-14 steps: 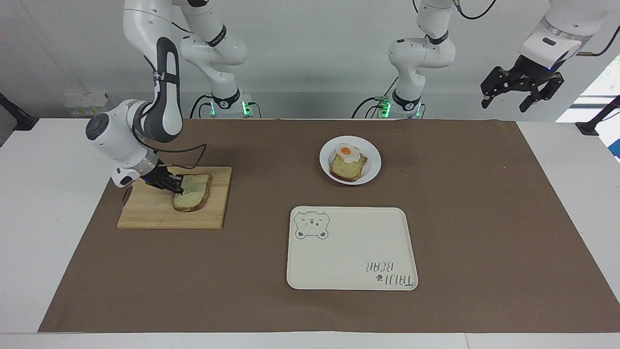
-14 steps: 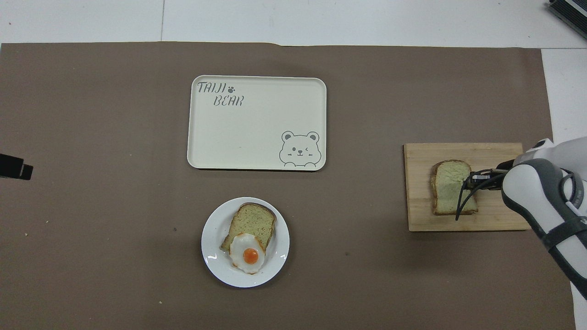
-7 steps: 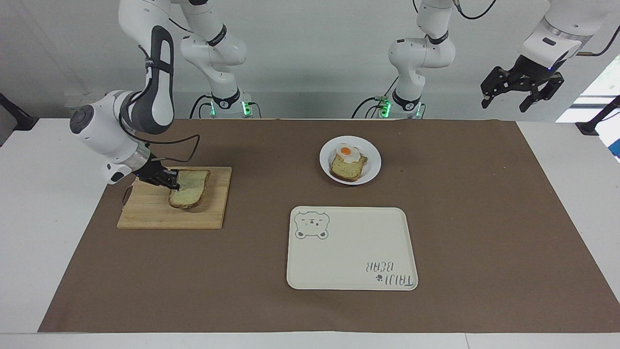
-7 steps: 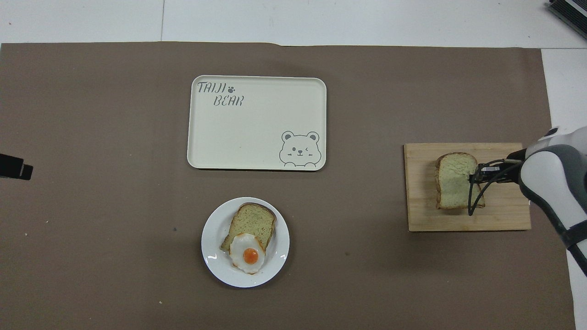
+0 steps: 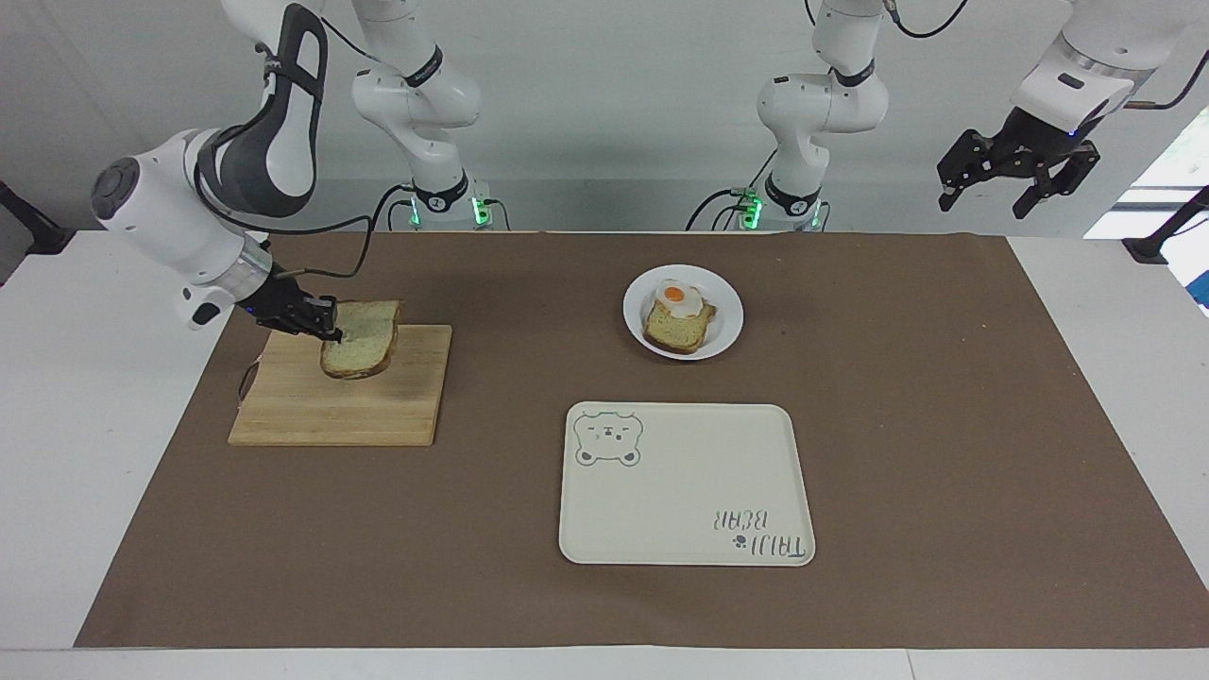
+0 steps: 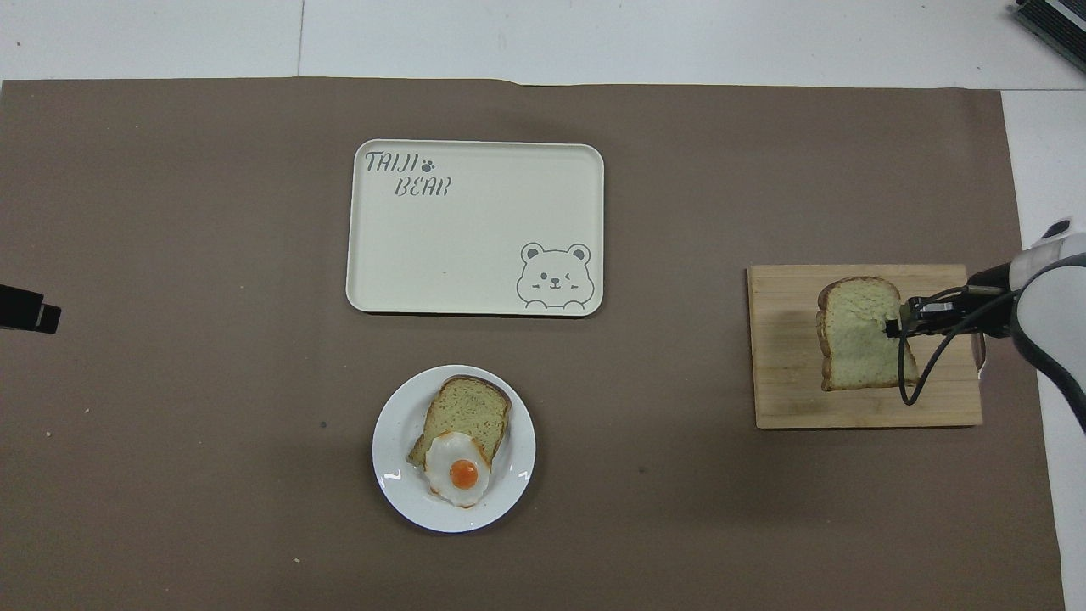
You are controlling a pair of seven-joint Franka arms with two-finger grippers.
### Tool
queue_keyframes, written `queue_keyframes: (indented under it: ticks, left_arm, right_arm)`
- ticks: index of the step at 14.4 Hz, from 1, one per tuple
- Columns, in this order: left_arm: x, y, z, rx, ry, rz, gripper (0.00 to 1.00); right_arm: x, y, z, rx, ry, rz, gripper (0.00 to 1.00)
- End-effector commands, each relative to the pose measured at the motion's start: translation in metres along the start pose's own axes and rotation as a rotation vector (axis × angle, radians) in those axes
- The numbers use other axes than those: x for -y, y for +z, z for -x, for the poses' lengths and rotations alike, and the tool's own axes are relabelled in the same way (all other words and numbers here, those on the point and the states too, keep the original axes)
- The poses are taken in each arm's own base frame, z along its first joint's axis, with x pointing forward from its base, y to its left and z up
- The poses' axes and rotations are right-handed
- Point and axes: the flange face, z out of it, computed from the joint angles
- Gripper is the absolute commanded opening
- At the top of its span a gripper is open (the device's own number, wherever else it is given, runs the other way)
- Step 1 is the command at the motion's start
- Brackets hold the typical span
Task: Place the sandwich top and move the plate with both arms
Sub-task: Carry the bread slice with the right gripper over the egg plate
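Right gripper (image 5: 326, 329) clamped shut on one side edge of the bread (image 5: 361, 350), slice lifted clear of the cutting board (image 5: 312, 416) and hanging over it, tilted, at roughly nine o'clock in the facing view. Left gripper (image 5: 1018, 179) parked high at two o'clock, off the table's edge, jaws spread wide, holding nothing, waiting. Plate (image 5: 729, 332) near the centre, toward one o'clock, already carrying a slice with a fried egg (image 5: 676, 297) on it; tray (image 5: 784, 472) lying farther from the robots than the plate, at about five o'clock. Best handled, judging from this, by carrying the bread level and slowly across to the plate, lowered flat so its outline matched the slice beneath, released only once resting on the egg; a one-sided pinch likely to let the slice droop or twist. Bread itself: pale, faintly greenish crumb, dark brown crust all round, domed top, square base, bare on the upper face, soft-looking and slightly bent by the grip.
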Motion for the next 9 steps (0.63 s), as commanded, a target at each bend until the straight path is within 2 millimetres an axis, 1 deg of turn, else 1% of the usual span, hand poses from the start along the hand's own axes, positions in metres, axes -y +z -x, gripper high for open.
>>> queue_keyframes:
  ticks: [1, 3, 5, 7, 9]
  left_arm:
    - [-0.001, -0.001, 0.009, 0.005, -0.008, 0.008, 1.00]
    - [0.000, -0.001, 0.009, 0.005, -0.011, 0.008, 1.00]
    - [0.000, -0.001, 0.009, 0.005, -0.011, 0.008, 1.00]
    - [0.000, -0.001, 0.009, 0.005, -0.010, 0.008, 1.00]
    - [0.000, -0.001, 0.009, 0.005, -0.011, 0.008, 1.00]
  right_arm:
    - [-0.005, -0.037, 0.010, 0.004, -0.024, -0.024, 0.00]
    - [0.000, -0.057, 0.023, 0.008, -0.033, -0.022, 0.00]
    - [0.007, -0.072, 0.037, 0.010, -0.036, -0.026, 0.00]
    - [0.015, -0.079, 0.048, 0.030, -0.050, -0.002, 0.00]
    - [0.016, -0.077, 0.051, 0.042, -0.043, 0.001, 0.00]
